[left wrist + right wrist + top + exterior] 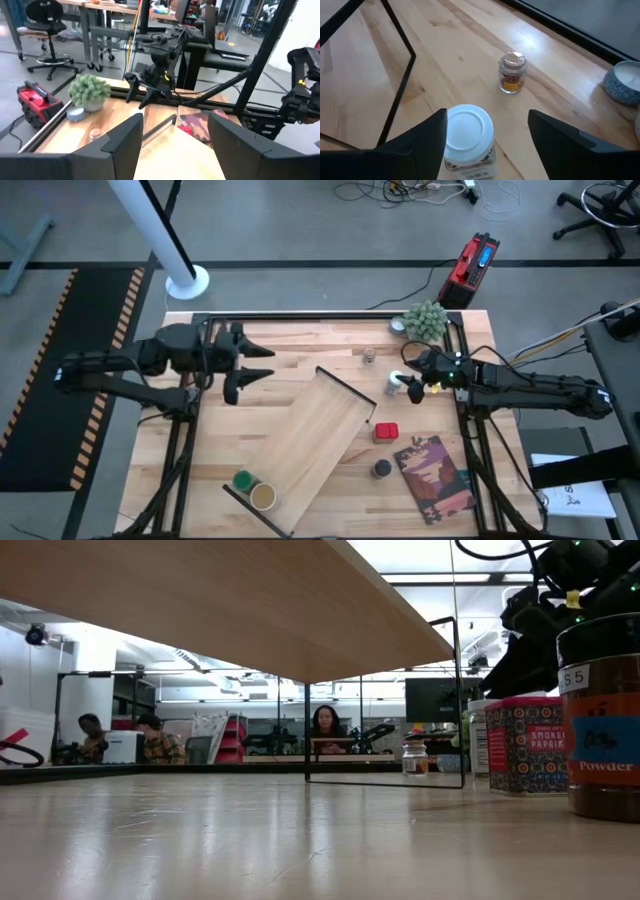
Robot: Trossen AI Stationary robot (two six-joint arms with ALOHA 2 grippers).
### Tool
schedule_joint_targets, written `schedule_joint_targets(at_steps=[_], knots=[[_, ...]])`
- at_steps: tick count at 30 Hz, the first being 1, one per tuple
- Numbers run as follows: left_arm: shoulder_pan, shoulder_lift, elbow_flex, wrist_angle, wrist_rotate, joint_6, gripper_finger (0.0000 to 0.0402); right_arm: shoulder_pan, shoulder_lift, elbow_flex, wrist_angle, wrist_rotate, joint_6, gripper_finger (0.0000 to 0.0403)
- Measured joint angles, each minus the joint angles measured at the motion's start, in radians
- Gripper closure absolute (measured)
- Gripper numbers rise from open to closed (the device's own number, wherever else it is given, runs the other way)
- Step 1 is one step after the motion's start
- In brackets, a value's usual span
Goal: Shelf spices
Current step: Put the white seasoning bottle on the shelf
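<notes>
From above, the shelf (305, 442) lies slanted at table centre, with green-topped (243, 480) and tan-topped (263, 497) jars at its 7 o'clock end. The left gripper (252, 365) hovers at 10 o'clock, fingers apart, empty. In the right wrist view, the right gripper (487, 125) stands open around the white-topped jar (468, 134).

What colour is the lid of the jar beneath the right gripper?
White; the lid shows best in the right wrist view.
</notes>
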Motion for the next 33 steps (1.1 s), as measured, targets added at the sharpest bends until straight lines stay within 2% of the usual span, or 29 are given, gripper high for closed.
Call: schedule_joint_targets(at_steps=[9,19,26,33], knots=[[-0.001,-0.050,-0.045,-0.039,0.000,-0.029,0.0184,0.007,0.024,-0.006,0.010,-0.070,0.009,0.0114],[-0.001,-0.069,-0.046,-0.070,0.000,-0.032,0.0186,0.006,0.194,-0.006,0.093,-0.053,-0.013,0.0093],[-0.001,-0.080,-0.046,-0.106,-0.001,-0.051,0.0186,0.006,0.315,-0.005,0.187,-0.052,-0.013,0.0109],[-0.001,-0.077,-0.046,-0.137,0.000,-0.059,0.0187,0.006,0.366,-0.005,0.209,-0.052,0.006,0.0149]])
